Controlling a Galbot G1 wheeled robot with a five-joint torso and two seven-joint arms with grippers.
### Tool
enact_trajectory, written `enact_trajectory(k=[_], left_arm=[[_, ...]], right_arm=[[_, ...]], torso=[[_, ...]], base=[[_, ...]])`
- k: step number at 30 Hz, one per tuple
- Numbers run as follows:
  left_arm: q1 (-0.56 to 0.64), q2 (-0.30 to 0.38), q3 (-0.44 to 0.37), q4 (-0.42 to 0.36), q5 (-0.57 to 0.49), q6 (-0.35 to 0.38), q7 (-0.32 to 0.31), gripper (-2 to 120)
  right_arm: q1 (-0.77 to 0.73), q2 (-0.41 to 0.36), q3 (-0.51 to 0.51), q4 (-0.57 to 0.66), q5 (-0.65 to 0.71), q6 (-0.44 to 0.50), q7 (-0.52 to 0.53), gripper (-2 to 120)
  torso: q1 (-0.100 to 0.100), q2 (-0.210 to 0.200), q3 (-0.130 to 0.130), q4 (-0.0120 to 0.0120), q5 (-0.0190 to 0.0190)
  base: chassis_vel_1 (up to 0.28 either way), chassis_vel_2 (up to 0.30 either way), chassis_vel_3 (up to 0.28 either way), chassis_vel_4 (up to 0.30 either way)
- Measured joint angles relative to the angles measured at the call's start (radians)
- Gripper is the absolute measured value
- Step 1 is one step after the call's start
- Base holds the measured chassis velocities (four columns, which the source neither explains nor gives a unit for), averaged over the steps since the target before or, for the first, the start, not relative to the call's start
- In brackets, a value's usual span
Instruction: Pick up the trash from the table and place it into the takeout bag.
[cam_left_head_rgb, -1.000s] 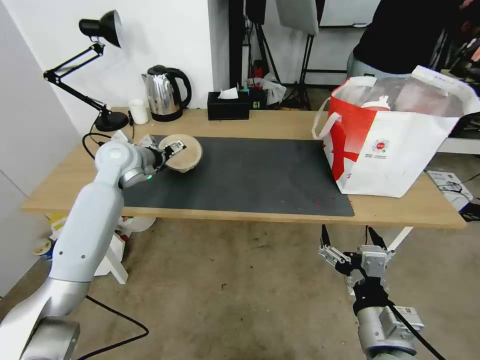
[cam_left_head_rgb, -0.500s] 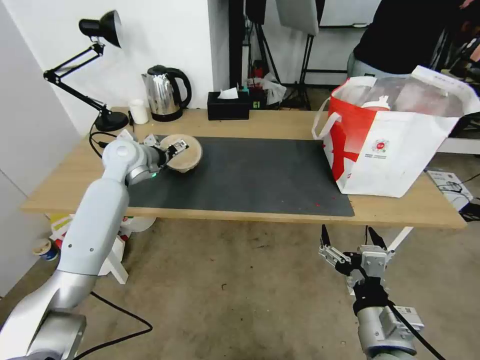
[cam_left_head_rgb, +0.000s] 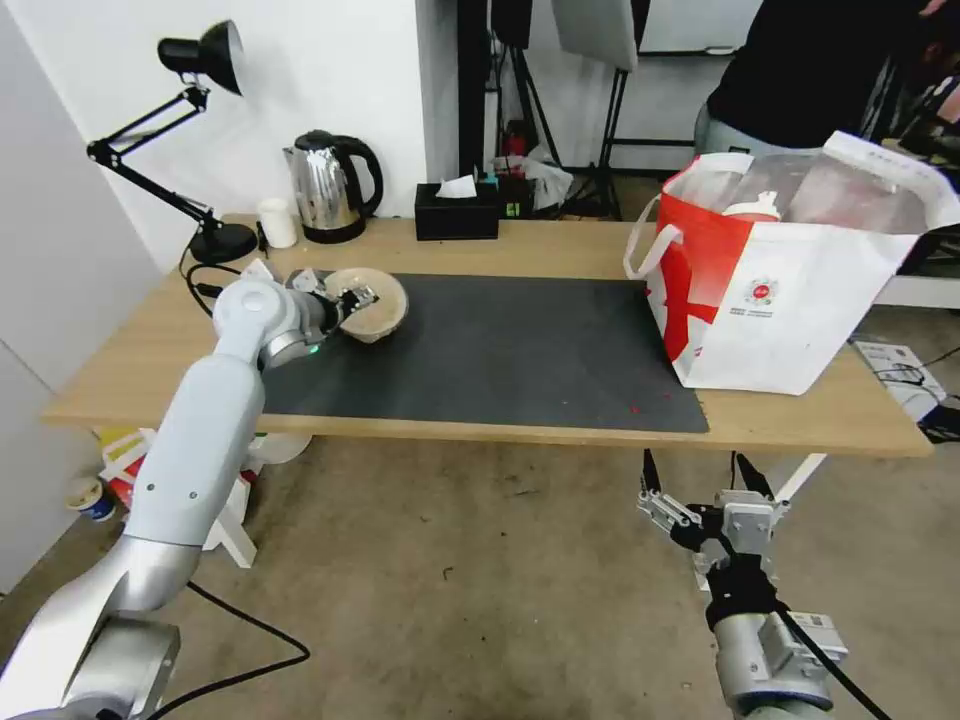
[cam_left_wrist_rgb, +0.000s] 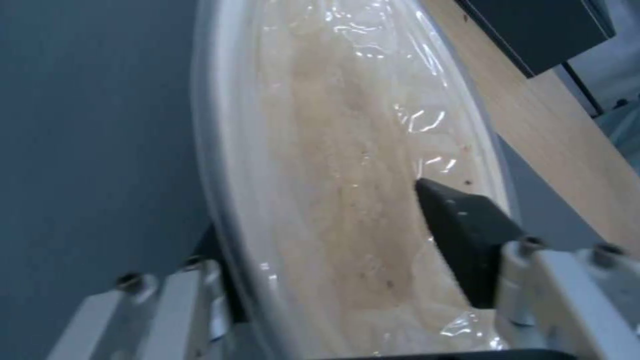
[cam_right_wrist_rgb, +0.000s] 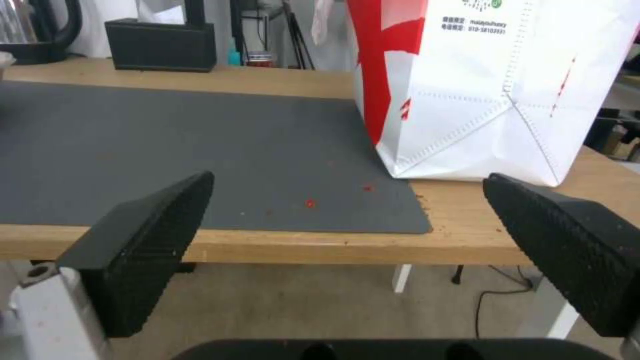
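Upper left of head frame: left gripper closing on tan bowl rim. Pick step; next: carry to takeout bag. Right gripper wide, parked low.

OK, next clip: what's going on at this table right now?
The left gripper is closing its fingers over the rim of the tan bowl, one inside and one outside, at the left end of the dark mat on the table. The takeout bag stands open at the right end. The right gripper hangs open below the table's front edge.
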Motion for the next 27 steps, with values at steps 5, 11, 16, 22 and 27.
enact_trajectory(k=[5, 11, 16, 22, 27], left_arm=[[0.006, 0.004, -0.005, 0.001, 0.007, 0.000, 0.006, 32], [0.015, 0.010, -0.013, 0.000, 0.023, 0.000, 0.024, 15], [0.027, 0.011, -0.024, -0.004, 0.031, 0.000, 0.034, 0], [0.035, 0.018, -0.025, -0.019, 0.034, 0.000, 0.035, 0], [0.046, 0.032, -0.029, -0.037, 0.034, -0.002, 0.040, 0]], right_arm=[[0.000, 0.000, 0.000, 0.000, 0.000, 0.000, 0.000, 100], [0.000, 0.000, 0.000, 0.000, 0.000, 0.000, 0.000, 100], [0.000, 0.000, 0.000, 0.000, 0.000, 0.000, 0.000, 100], [0.000, 0.000, 0.000, 0.000, 0.000, 0.000, 0.000, 100], [0.000, 0.000, 0.000, 0.000, 0.000, 0.000, 0.000, 100]], torso=[[0.000, 0.000, 0.000, 0.0000, -0.0002], [0.000, 0.000, 0.000, 0.0000, 0.0000], [0.000, 0.000, 0.000, 0.0000, 0.0000], [0.000, 0.000, 0.000, 0.0000, 0.0000], [0.000, 0.000, 0.000, 0.0000, -0.0002]], base=[[0.000, 0.000, 0.000, 0.000], [0.000, 0.000, 0.000, 0.000], [0.000, 0.000, 0.000, 0.000], [0.000, 0.000, 0.000, 0.000], [0.000, 0.000, 0.000, 0.000]])
